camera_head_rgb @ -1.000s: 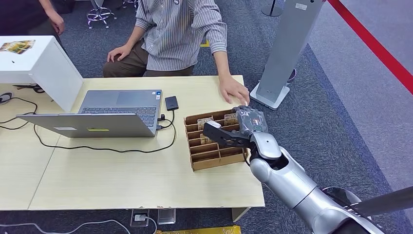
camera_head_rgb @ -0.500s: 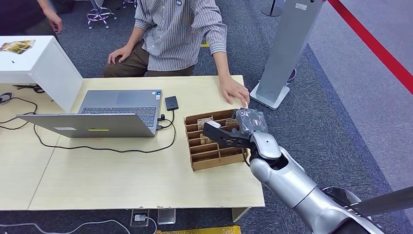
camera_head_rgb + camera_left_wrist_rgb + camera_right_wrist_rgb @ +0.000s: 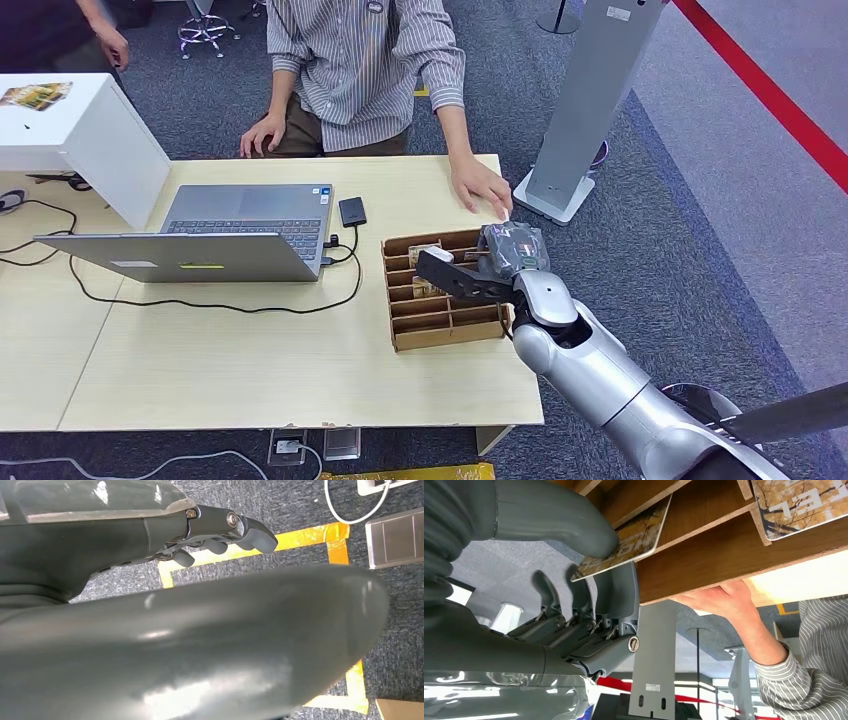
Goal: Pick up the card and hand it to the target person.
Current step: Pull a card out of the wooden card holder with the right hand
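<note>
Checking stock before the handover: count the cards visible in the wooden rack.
3: one card pinched by the right hand at a slot's edge, two more cards in other slots. More may be hidden.

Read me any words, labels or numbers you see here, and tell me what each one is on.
Card in the cardboard rack: large white letters, cut off and turned, not readable.
Card pinched by the right robot hand: print too blurred.
Grey stand: label too small.
Laptop: stickers unreadable.

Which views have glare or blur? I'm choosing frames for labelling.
Head view: evenly lit and sharp, soft sheen on the silver right arm. Left wrist view: the left hand looms close and soft, streaked with highlights. Right wrist view: bright glare on the wrist cover; the card pinched by the right hand is blurred.
</note>
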Available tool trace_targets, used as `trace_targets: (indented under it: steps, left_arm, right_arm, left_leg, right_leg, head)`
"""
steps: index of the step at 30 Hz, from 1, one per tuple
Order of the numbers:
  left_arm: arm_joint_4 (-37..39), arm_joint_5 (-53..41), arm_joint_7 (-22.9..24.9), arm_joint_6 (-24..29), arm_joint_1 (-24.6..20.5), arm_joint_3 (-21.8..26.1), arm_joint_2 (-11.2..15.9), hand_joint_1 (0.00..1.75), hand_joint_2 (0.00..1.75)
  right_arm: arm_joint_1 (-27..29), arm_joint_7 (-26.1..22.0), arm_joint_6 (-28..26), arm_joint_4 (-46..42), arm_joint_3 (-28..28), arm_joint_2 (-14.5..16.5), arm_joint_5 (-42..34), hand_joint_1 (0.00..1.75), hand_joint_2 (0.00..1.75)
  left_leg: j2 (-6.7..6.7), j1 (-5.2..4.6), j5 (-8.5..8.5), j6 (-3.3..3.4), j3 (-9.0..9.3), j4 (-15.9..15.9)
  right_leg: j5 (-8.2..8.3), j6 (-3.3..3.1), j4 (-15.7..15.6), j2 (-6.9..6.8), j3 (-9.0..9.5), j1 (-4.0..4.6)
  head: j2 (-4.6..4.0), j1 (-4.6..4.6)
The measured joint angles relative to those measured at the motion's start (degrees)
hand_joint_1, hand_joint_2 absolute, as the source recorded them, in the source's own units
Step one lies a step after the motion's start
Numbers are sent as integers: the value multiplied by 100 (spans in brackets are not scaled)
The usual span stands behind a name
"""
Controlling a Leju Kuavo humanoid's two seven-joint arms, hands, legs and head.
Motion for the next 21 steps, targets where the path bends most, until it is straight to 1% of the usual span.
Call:
trace_targets:
  steps: [4,9,14,21]
  left_arm:
    - [1,0,0,-7,0,-1,0,0,0]
    - [0,-5,-18,-48,-2,-3,0,0,0]
    - [0,-4,-133,-77,-3,-3,0,0,0]
    - [1,5,-99,-50,-2,-3,0,0,0]
  right_arm:
    - [-1,8,-19,-13,-2,0,6,175,175]
    - [-1,25,-21,-17,-2,-2,7,175,175]
    - [0,33,-28,-27,-2,-4,7,175,175]
    - [1,66,-48,-107,-20,-24,-57,175,175]
  left_leg:
    - [0,0,0,0,0,0]
    - [0,0,0,0,1,0]
    - [0,0,0,0,1,0]
    - [0,0,0,0,0,0]
  right_leg:
    - [0,0,0,0,0,0]
    - [0,0,0,0,0,0]
    - [0,0,0,0,0,0]
    - [0,0,0,0,-1,0]
  head:
    - [-1,1]
    - [-1,-1]
    - [-1,-1]
    - [-1,-1]
